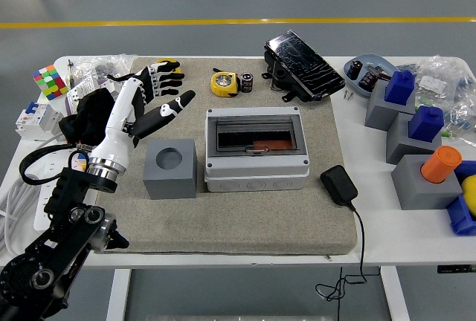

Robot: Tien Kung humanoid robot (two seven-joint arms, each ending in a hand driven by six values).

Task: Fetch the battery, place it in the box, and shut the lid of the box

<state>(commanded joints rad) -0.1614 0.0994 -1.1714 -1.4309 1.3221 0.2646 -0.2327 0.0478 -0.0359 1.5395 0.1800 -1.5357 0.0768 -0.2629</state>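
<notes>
the left hand (152,91) hovered over the upper left of the grey mat (245,224), fingers spread apart and holding nothing, above and to the left of the grey cube with a round hole (171,169). no right hand appeared anywhere in view. by my judgement the fetching step was over and the hand was drawing back from the shut box. a dark cylinder lay on the mat, near the far edge, just beside the yellow tape measure (224,83) and well apart from the empty hand.

the cylinder was small and dark; it was too small to tell for certain, but its long axis seemed to run roughly toward and away from the robot, one end pointing to the far side of the tabletop (387,224).

the next move, as i judged it, called for the hand to draw back further left to rest, with nothing to pick up.

the box (256,150) sat at the middle of the mat, long side running left to right. its dark tinted lid (256,137) appeared to lie down over the opening already, a reddish shape showing through it, and it needed no lifting. further right a black adapter (339,185) rested near the box's corner.
</notes>
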